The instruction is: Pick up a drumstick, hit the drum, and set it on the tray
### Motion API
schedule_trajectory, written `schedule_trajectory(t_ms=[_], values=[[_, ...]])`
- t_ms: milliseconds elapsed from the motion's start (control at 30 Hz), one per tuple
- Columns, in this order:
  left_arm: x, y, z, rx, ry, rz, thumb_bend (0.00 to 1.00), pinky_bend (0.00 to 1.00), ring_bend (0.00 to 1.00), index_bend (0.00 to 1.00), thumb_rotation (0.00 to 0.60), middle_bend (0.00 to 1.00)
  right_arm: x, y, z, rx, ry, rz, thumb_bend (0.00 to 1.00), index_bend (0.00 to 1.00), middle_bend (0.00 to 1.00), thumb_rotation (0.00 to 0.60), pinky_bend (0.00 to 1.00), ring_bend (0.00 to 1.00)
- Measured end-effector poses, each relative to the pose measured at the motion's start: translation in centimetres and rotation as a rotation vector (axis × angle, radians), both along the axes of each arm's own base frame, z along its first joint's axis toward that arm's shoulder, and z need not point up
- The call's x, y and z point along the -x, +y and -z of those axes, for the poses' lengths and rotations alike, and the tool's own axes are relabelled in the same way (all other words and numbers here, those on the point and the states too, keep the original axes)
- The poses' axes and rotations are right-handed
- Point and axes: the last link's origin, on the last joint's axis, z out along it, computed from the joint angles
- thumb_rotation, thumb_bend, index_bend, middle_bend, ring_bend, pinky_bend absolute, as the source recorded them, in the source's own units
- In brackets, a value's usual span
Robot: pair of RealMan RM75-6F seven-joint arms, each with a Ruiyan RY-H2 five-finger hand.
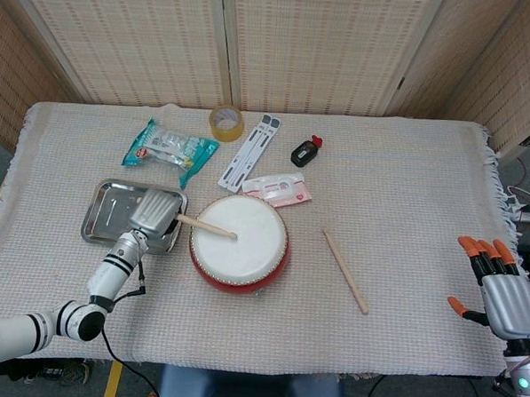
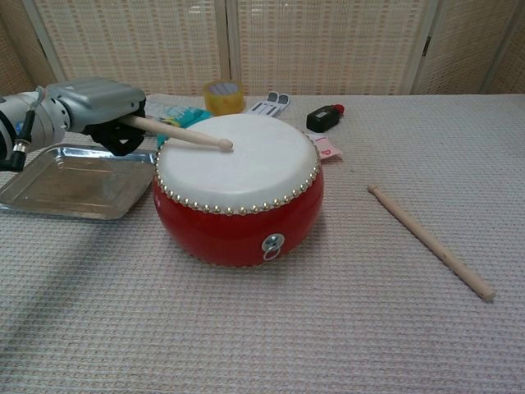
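My left hand [image 1: 152,212] [image 2: 98,103] grips a wooden drumstick [image 1: 207,227] [image 2: 176,134] by its handle, above the tray's right edge. The stick's rounded tip rests on the white skin of the red drum [image 1: 239,243] [image 2: 238,176], left of centre. The metal tray [image 1: 106,215] [image 2: 70,182] lies just left of the drum. A second drumstick [image 1: 345,270] [image 2: 430,240] lies loose on the cloth right of the drum. My right hand [image 1: 500,291] hangs open over the table's right edge, holding nothing, fingers apart; the chest view does not show it.
Along the back of the table sit a teal snack packet [image 1: 168,148], a roll of yellow tape [image 1: 225,122] [image 2: 223,96], a white folding stand [image 1: 252,150], a small black bottle with red cap [image 1: 305,152] [image 2: 325,117] and a pink-white packet [image 1: 279,190].
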Motion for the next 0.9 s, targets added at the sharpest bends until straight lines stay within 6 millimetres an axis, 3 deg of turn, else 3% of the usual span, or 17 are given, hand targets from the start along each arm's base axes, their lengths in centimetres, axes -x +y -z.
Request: schedule_trajectory(t_ms=[167,467,733,900], values=[[0.0,0.1,-0.1,-0.039,0.060,0.001,0.78,1.00,1.00,1.00,0.600,1.00,0.0,-0.1,0.0,0.001,-0.001,0.000,0.18,0.00,0.08,0.600,0.00,0.00],[-0.6,0.0,-1.6,-0.022,-0.241,-0.099,0.78,1.00,1.00,1.00,0.600,1.00,0.0,-0.1,0.0,0.000,-0.003,0.003,0.18,0.00,0.08,0.600,0.00,0.00],[0.7,-0.3,0.2,0.013,-0.064,-0.061,0.78,1.00,1.00,1.00,0.600,1.00,0.0,-0.1,0.0,-0.003,-0.001,0.006,0.18,0.00,0.08,0.600,0.00,0.00],[0.6,-0.3,0.0,-0.008,-0.040,-0.042,0.78,1.00,1.00,1.00,0.600,1.00,-0.1,0.0,-0.1,0.002,0.000,0.001,0.18,0.00,0.08,0.600,0.00,0.00]])
